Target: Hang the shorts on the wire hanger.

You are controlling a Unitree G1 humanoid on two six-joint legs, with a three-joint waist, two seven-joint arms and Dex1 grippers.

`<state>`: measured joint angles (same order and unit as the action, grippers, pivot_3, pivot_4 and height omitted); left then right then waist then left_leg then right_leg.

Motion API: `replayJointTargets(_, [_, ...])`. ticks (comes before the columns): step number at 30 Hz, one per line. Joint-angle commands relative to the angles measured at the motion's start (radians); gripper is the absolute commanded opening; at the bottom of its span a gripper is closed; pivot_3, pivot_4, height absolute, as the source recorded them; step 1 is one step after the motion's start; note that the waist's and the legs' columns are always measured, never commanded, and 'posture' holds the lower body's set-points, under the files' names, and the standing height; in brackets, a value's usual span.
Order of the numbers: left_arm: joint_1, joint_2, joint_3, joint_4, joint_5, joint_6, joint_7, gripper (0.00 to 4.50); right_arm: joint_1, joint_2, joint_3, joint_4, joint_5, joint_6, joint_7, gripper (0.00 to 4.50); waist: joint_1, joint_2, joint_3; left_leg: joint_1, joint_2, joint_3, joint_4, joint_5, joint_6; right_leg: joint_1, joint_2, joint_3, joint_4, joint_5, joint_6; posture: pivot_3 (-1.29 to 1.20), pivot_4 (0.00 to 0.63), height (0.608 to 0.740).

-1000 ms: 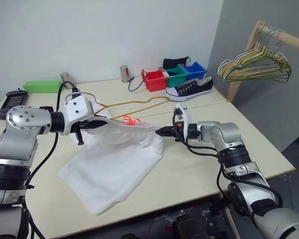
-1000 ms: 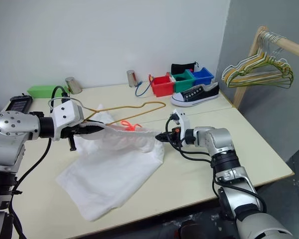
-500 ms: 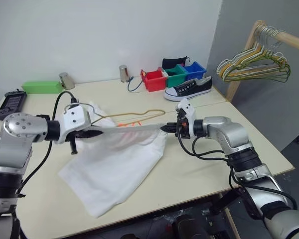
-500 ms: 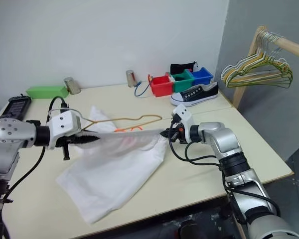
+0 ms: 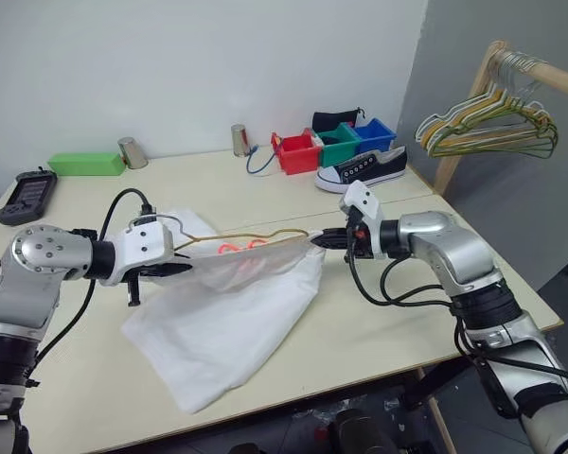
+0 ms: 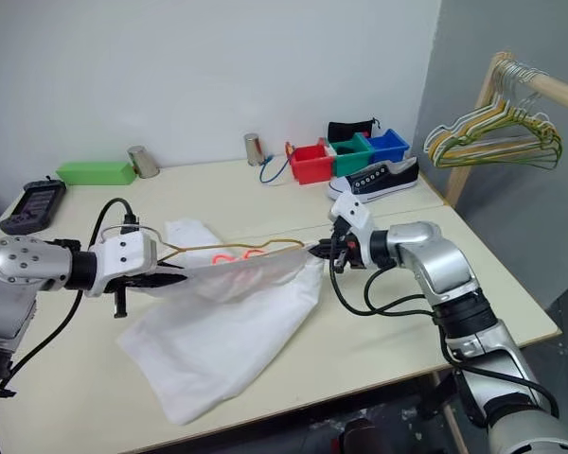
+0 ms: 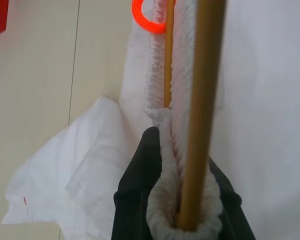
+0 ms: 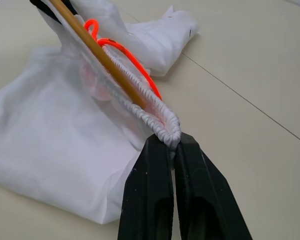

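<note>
White shorts [image 5: 229,312] stretched between both jaws, each clamped on waistband, wire hanger [image 5: 251,235] alongside.

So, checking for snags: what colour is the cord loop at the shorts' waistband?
Bright orange cord loop, clearest in the right wrist view.

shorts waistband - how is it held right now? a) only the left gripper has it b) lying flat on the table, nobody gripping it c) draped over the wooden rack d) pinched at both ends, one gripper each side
d: the left gripper and the right gripper each pinch one end of the shorts waistband, stretched between them above the table.
</note>
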<state>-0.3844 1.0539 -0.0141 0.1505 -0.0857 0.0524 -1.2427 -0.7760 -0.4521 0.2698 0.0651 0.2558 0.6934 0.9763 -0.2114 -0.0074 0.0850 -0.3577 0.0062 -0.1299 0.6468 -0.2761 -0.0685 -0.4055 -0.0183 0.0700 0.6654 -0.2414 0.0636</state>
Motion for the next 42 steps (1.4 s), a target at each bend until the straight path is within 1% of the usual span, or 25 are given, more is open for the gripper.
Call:
replayJointTargets(1, [-0.005, 0.055, -0.004, 0.03, 0.064, -0.013, 0.012, 0.0, -0.01, -0.049, -0.026, -0.058, -0.01, -0.005, 0.001, 0.02, 0.0, 0.0, 0.0, 0.0, 0.0, 0.0, 0.0, 0.0, 0.0, 0.0, 0.0, 0.0, 0.0, 0.0, 0.0, -0.13, 0.0, 0.74])
replayJointTargets(6, [-0.038, 0.054, -0.041, 0.06, 0.133, -0.071, 0.062, 0.0, -0.047, -0.056, -0.029, -0.111, 0.007, 0.022, 0.004, 0.02, 0.0, 0.0, 0.0, 0.0, 0.0, 0.0, 0.0, 0.0, 0.0, 0.0, 0.0, 0.0, 0.0, 0.0, 0.0, -0.14, 0.0, 0.74])
replayJointTargets(9, [-0.048, 0.047, -0.067, 0.043, 0.158, -0.082, 0.072, 0.0, -0.081, -0.038, -0.031, -0.147, 0.024, 0.049, -0.003, 0.02, 0.0, 0.0, 0.0, 0.0, 0.0, 0.0, 0.0, 0.0, 0.0, 0.0, 0.0, 0.0, 0.0, 0.0, 0.0, -0.14, 0.0, 0.74])
replayJointTargets(15, [-0.115, -0.058, -0.109, -0.025, 0.152, -0.013, 0.115, 0.0, -0.144, 0.027, 0.0, -0.191, 0.017, 0.074, -0.047, 0.02, 0.0, 0.0, 0.0, 0.0, 0.0, 0.0, 0.0, 0.0, 0.0, 0.0, 0.0, 0.0, 0.0, 0.0, 0.0, -0.15, 0.001, 0.74])
replayJointTargets(18, [-0.17, -0.131, -0.125, -0.03, 0.17, 0.014, 0.164, 0.0, -0.157, 0.044, 0.03, -0.198, -0.001, 0.057, -0.049, 0.02, 0.001, 0.0, 0.0, -0.001, 0.0, 0.0, 0.001, 0.0, 0.0, 0.0, 0.0, 0.0, 0.0, 0.0, 0.0, -0.15, 0.009, 0.74])
replayJointTargets(20, [-0.215, -0.176, -0.137, -0.021, 0.186, 0.029, 0.192, 0.0, -0.155, 0.039, 0.07, -0.182, -0.046, 0.015, -0.053, 0.02, 0.003, 0.0, -0.001, -0.001, 0.0, -0.001, 0.001, 0.0, 0.0, 0.0, 0.0, -0.001, 0.0, 0.0, 0.0, -0.15, 0.016, 0.74])
replayJointTargets(21, [-0.228, -0.188, -0.141, -0.018, 0.192, 0.033, 0.2, 0.0, -0.154, 0.036, 0.084, -0.174, -0.062, -0.003, -0.055, 0.02, 0.004, 0.0, -0.001, -0.001, 0.0, -0.001, 0.0, 0.0, 0.0, 0.0, 0.0, 0.0, 0.0, 0.002, -0.004, -0.15, 0.016, 0.74])
replayJointTargets(27, [-0.259, -0.23, -0.149, -0.017, 0.218, 0.046, 0.215, 0.0, -0.147, 0.007, 0.139, -0.142, -0.145, -0.103, -0.035, 0.02, 0.001, 0.0, -0.001, 0.0, 0.0, -0.001, 0.0, 0.0, 0.0, 0.0, 0.0, 0.0, 0.0, 0.0, 0.0, -0.16, 0.024, 0.74])
replayJointTargets(28, [-0.259, -0.234, -0.149, -0.019, 0.221, 0.047, 0.216, 0.0, -0.147, 0.006, 0.141, -0.139, -0.151, -0.112, -0.033, 0.53, 0.001, 0.0, -0.001, 0.0, 0.0, -0.001, 0.0, 0.0, 0.0, 0.0, 0.0, 0.0, 0.0, 0.0, 0.0, -0.16, 0.024, 0.74])
replayJointTargets(29, [-0.258, -0.237, -0.149, -0.022, 0.223, 0.047, 0.213, 0.0, -0.15, 0.008, 0.138, -0.131, -0.154, -0.115, -0.032, 0.71, 0.0, 0.0, -0.001, -0.001, 0.0, -0.001, 0.0, 0.0, 0.0, 0.0, 0.0, 0.0, 0.0, 0.0, 0.0, -0.16, 0.024, 0.74])
replayJointTargets(34, [-0.252, -0.242, -0.15, -0.034, 0.226, 0.043, 0.205, 0.0, -0.174, -0.006, 0.13, -0.088, -0.186, -0.153, -0.012, 1.97, -0.005, 0.0, -0.001, 0.0, 0.0, -0.001, 0.0, 0.0, 0.0, 0.0, 0.0, 0.0, 0.0, 0.0, 0.0, -0.16, 0.022, 0.74])
replayJointTargets(35, [-0.252, -0.243, -0.152, -0.032, 0.227, 0.039, 0.206, 0.0, -0.178, -0.018, 0.134, -0.083, -0.193, -0.159, 0.0, 2.24, -0.007, 0.0, -0.001, 0.0, 0.0, -0.001, 0.0, 0.0, 0.0, 0.0, 0.0, 0.0, 0.0, 0.0, 0.0, -0.17, 0.023, 0.74])
replayJointTargets(37, [-0.253, -0.245, -0.154, -0.028, 0.229, 0.033, 0.208, 0.0, -0.183, -0.045, 0.147, -0.079, -0.207, -0.171, 0.032, 2.62, -0.006, 0.0, -0.001, -0.001, 0.0, -0.001, 0.0, 0.0, 0.0, 0.0, 0.0, -0.001, 0.0, 0.0, 0.0, -0.17, 0.024, 0.74])
replayJointTargets(42, [-0.263, -0.252, -0.158, -0.026, 0.233, 0.023, 0.209, 0.0, -0.178, -0.091, 0.19, -0.054, -0.255, -0.217, 0.087, 3.76, -0.008, 0.0, -0.001, -0.001, 0.0, -0.001, 0.0, 0.0, 0.0, 0.0, 0.0, 0.0, 0.0, 0.0, 0.0, -0.17, 0.024, 0.74])
